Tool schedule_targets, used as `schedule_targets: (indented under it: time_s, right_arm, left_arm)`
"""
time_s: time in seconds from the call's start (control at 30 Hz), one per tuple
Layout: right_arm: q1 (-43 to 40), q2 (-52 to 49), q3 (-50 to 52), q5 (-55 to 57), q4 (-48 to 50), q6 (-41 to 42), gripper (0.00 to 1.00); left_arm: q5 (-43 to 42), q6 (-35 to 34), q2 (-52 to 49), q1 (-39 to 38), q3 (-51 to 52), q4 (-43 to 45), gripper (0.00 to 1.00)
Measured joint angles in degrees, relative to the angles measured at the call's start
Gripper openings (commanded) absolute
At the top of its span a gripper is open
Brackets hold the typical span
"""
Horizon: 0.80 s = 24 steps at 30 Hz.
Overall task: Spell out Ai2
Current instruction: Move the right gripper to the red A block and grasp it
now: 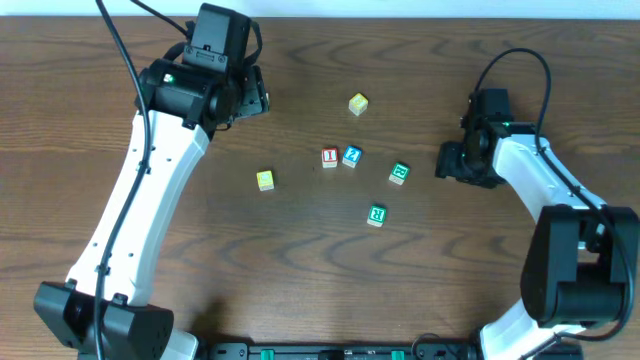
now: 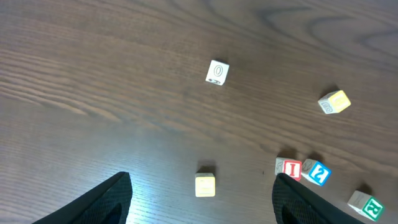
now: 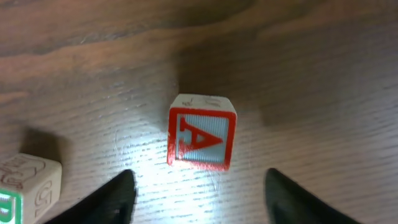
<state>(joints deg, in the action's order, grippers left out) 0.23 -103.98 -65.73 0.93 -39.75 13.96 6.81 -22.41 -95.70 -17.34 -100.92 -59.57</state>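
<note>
Right wrist view gives us the clearest look at the A cube (image 3: 202,140). It sits flat on the tabletop (image 3: 311,74) with its red letter facing the camera, just ahead of the right fingers (image 3: 118,196). Those fingers stand wide apart, one to each side, touching nothing. A green-lettered cube (image 3: 25,183) lies near it but apart.

From overhead we cannot see the A cube, because the right arm's wrist covers it. That spot is well to the right of the I cube (image 1: 329,157) and the 2 cube (image 1: 352,156), which sit side by side mid-tabletop, the 2 turned a little askew. We cannot tell whether those two touch. The left fingers (image 2: 115,199) are also spread wide and hold nothing, hanging above a yellow cube (image 2: 205,185).

We judge the A cube to be a light, rigid block that will not give, so a modest squeeze should do. Its painted faces look smooth and may slip, and its flat sides would twist it if the fingers met them at an angle. It looks slightly turned against the fingers' line. We would square up first, then close on the two opposite side faces, centred and low. It belongs beside the I cube, on the side away from the 2.
</note>
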Motion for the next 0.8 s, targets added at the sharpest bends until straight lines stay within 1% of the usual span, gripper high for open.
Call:
schedule_targets:
  time_s: [0.17, 0.27, 0.47, 0.7, 0.8]
  right_arm:
    - [0.00, -1.60, 0.00, 0.11, 0.96, -1.36, 0.47]
    - [0.00, -1.68, 0.00, 0.13, 1.46, -1.64, 0.45]
    - [0.00, -1.70, 0.00, 0.61, 3.08, -2.43, 0.49]
    - [0.00, -1.70, 0.00, 1.25, 4.13, -2.69, 0.46]
    - [0.02, -1.73, 0.00, 1.33, 4.31, -2.69, 0.47]
  left_arm:
    - [0.07, 0.00, -0.09, 0.02, 0.76, 0.00, 0.74]
    - [0.07, 0.00, -0.09, 0.07, 0.79, 0.00, 0.74]
    - [0.07, 0.00, -0.11, 0.09, 0.79, 0.22, 0.74]
    - [0.07, 0.00, -0.11, 0.09, 0.79, 1.11, 0.74]
    - [0.07, 0.00, -0.11, 0.09, 0.79, 1.44, 0.74]
